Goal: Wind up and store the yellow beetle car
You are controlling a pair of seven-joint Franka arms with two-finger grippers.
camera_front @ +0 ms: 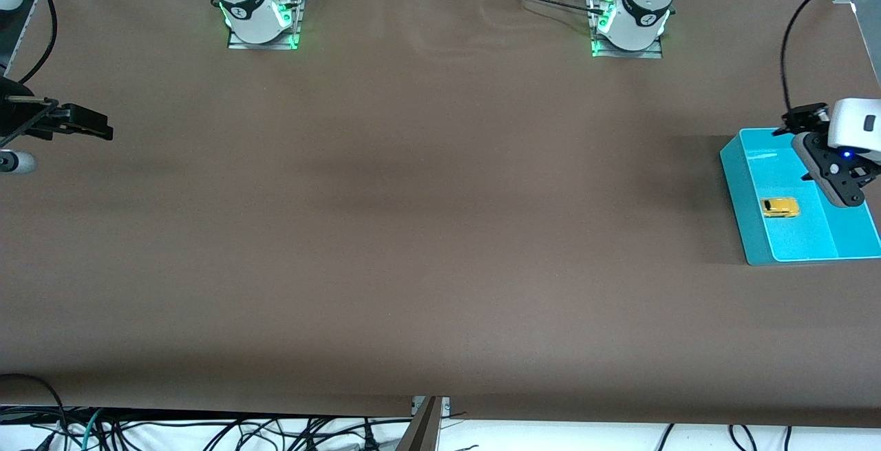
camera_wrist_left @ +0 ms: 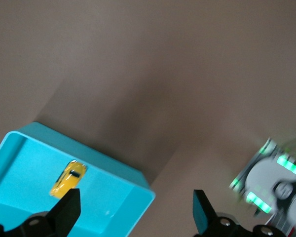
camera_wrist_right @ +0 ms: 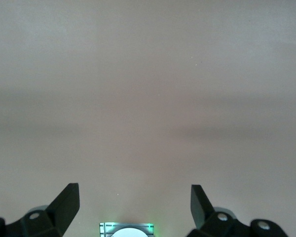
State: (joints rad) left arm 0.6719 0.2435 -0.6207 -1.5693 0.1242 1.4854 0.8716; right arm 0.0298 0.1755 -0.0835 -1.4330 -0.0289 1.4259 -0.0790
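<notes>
The yellow beetle car (camera_front: 780, 207) lies on the floor of the turquoise bin (camera_front: 735, 182) at the left arm's end of the table. It also shows in the left wrist view (camera_wrist_left: 68, 178), inside the bin (camera_wrist_left: 91, 150). My left gripper (camera_front: 836, 186) hangs over the bin, beside the car and above it, open and empty (camera_wrist_left: 135, 200). My right gripper (camera_front: 93, 126) waits open and empty over the right arm's end of the table; its wrist view (camera_wrist_right: 133, 192) shows mostly bare brown table.
The brown table cover (camera_front: 427, 231) spans most of the view. The right arm's base (camera_front: 260, 14) and the left arm's base (camera_front: 630, 21) stand along the table's edge farthest from the front camera. Cables hang below the table's near edge (camera_front: 206, 430).
</notes>
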